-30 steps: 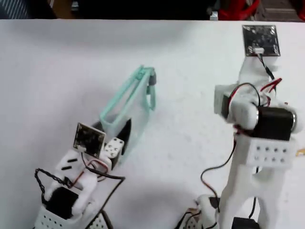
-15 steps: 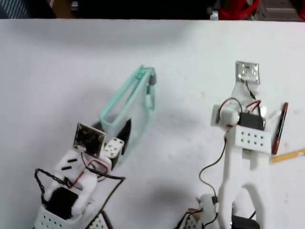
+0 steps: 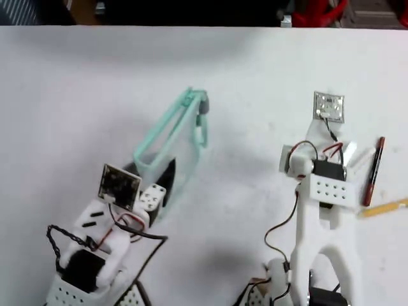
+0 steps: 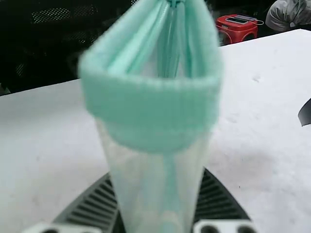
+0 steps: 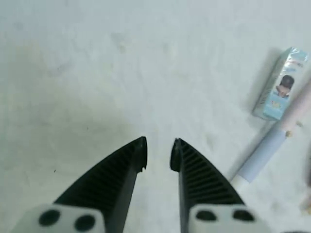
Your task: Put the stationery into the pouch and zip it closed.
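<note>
Pouch unzipped, four items outside it.
Clear with mint-green trim, it stands on edge left of centre; well apart at the right lie a dark red pen, yellow pencil, pale pen and small blue box.

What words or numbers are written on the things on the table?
Small box: it has a little picture and some print, too blurred to read.
Pouch: no writing shows.
Pen and pencil: too small to tell.
So nothing here can be read.
</note>
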`<action>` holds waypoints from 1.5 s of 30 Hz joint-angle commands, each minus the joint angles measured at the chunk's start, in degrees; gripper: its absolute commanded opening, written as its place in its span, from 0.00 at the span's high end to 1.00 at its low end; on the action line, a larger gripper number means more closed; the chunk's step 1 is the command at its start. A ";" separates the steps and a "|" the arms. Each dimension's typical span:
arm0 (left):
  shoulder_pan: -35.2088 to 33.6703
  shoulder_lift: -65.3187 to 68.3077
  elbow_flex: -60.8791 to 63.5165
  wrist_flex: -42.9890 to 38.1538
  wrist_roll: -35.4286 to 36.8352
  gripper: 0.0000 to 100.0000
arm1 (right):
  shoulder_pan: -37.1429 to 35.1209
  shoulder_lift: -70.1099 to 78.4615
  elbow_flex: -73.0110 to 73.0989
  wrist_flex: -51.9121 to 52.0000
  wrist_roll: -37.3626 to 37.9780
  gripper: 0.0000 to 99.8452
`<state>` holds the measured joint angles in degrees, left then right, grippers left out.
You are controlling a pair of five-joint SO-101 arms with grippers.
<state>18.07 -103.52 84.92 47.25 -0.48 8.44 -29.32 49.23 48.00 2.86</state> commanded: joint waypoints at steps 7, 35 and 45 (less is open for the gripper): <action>-0.57 -0.84 -0.44 -1.85 -0.18 0.88 | 5.93 -1.19 -0.44 -3.56 -0.18 0.97; -0.48 -0.84 -0.35 -1.85 -0.18 0.88 | 25.01 30.46 -33.32 0.75 -3.60 0.84; -0.57 -0.84 -0.35 -1.85 -0.18 0.88 | 30.11 55.25 -59.43 11.03 9.32 0.84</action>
<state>18.07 -103.52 84.92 47.25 -0.48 37.19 22.37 -4.04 58.73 9.27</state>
